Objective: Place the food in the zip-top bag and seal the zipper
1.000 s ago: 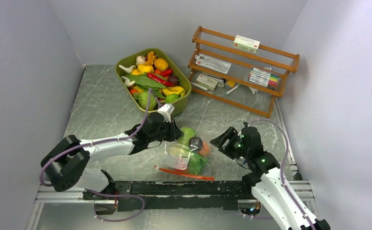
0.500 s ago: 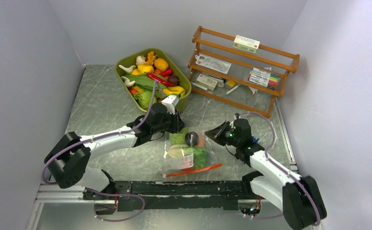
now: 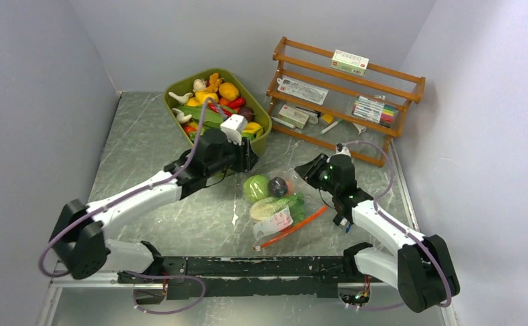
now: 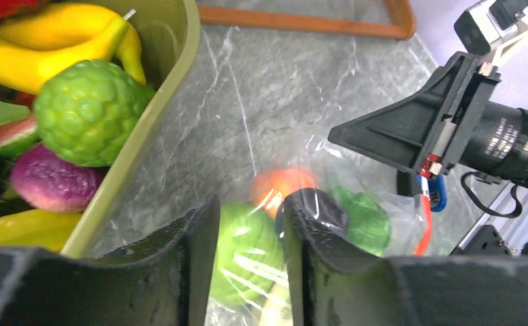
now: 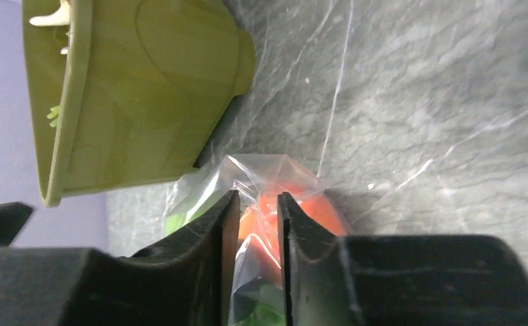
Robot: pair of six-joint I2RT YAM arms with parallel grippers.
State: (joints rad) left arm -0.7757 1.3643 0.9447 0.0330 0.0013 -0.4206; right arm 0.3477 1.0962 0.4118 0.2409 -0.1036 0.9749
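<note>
Nearest to me on the grey bench (image 3: 145,163) lies the zip-top bag (image 3: 289,216), between my two arms. It is clear and floppy, and its mouth is on the side near me. The zipper (image 3: 291,227) is a thin orange-red strip along that mouth, and it lies on a slant. I cannot tell if it is pressed shut. Just past the strip is a white label (image 3: 276,221) on the bag, with marks too small to read. Inside the bag I can see the food: a round green cabbage (image 3: 255,187), a dark purple ball (image 3: 278,185), a bit of orange-pink peach (image 4: 281,187) and leafy green lettuce (image 3: 291,202), all packed close together. My right hand (image 5: 257,200) is at the far right corner of the bag. Its two fingers are close together with a thin gap, and a fold of the clear plastic stands up in that gap. I cannot tell if I am squeezing it. My left hand (image 4: 249,204) hangs by the far left end of the bag, its fingers a little apart and holding nothing. Next to it is the olive-green tub (image 5: 145,102), full of more toy fruits and vegetables. Farthest away stands a wooden rack (image 3: 336,145) with a small white and green box (image 3: 350,61) on top. Its writing is too small to read.
</note>
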